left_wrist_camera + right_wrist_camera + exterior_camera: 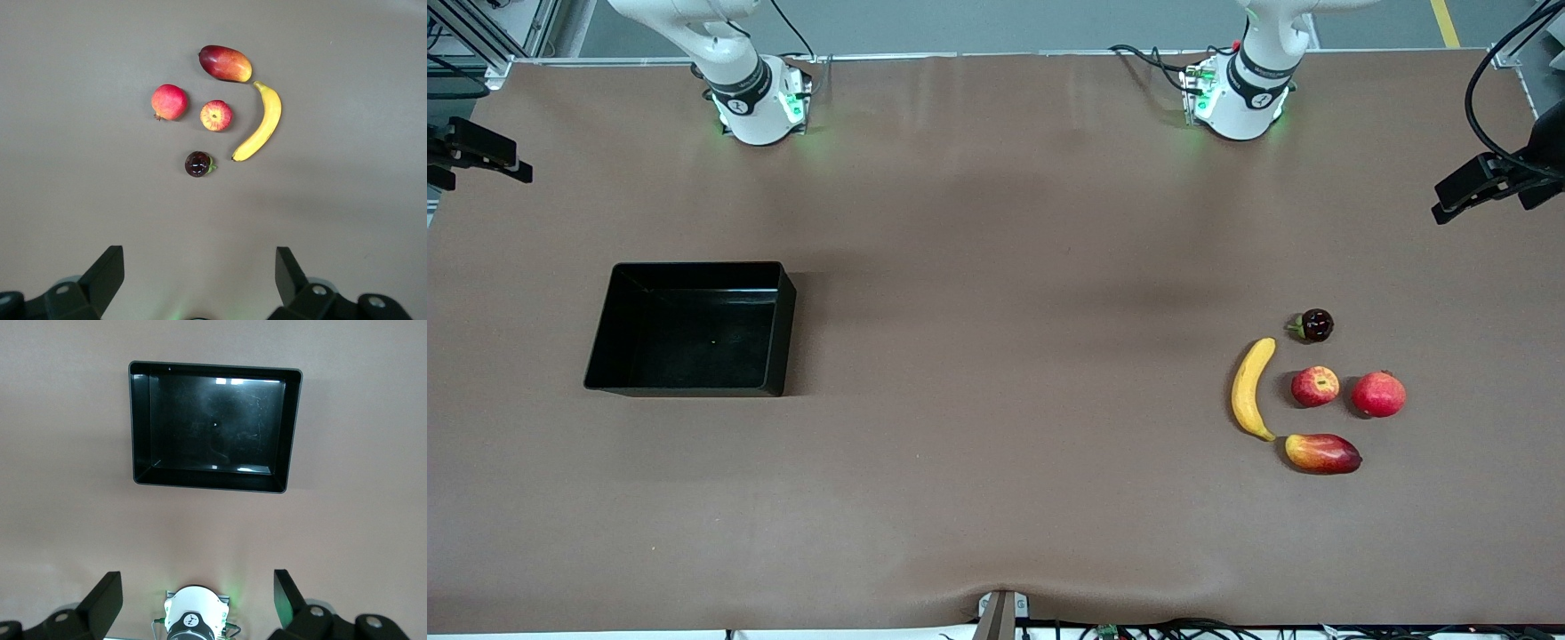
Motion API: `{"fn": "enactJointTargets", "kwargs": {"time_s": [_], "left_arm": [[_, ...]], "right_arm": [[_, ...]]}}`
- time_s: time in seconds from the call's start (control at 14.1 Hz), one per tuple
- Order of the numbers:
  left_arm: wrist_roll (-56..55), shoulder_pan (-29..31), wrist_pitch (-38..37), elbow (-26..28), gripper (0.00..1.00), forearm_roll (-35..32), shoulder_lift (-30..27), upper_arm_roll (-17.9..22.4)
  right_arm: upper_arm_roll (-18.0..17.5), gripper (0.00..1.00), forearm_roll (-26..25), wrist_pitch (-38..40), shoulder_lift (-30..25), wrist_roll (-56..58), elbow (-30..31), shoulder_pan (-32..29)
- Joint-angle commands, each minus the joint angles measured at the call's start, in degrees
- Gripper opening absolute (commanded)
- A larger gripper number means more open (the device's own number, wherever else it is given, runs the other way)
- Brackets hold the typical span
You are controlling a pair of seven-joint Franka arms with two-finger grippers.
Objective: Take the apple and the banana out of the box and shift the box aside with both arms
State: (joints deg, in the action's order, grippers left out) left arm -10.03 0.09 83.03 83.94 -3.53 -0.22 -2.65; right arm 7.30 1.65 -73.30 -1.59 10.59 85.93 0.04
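The yellow banana [1251, 388] and the small red apple [1315, 387] lie among other fruit toward the left arm's end of the table. Both show in the left wrist view, the banana [262, 123] and the apple [216, 115]. The black box [691, 328] stands empty toward the right arm's end; it also shows in the right wrist view [212, 425]. My left gripper [199, 267] is open and empty, high above the table near its base. My right gripper [197, 590] is open and empty, high above its base. Both grippers show in the front view.
A plain red round fruit [1378, 394], a red-and-yellow mango [1322, 452] and a small dark fruit [1314, 325] lie beside the apple. Black grippers jut in at both table ends. The arms' bases [760, 102] stand along the table's edge farthest from the front camera.
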Motion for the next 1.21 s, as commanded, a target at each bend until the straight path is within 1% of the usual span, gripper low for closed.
{"fn": "enactJointTargets", "kwargs": {"time_s": [0.0, 1.14], "left_arm": [[0.72, 0.26, -1.12, -1.41, 1.0, 0.28, 0.31, -0.07], [3.0, 0.61, -1.29, -0.89, 1.0, 1.07, 0.49, -0.07]], "right_arm": [[-0.62, 1.0, -0.69, 0.08, -1.04, -0.65, 0.47, -0.3], [-0.62, 1.0, -0.86, -0.27, -0.87, -0.57, -0.67, -0.04]]}}
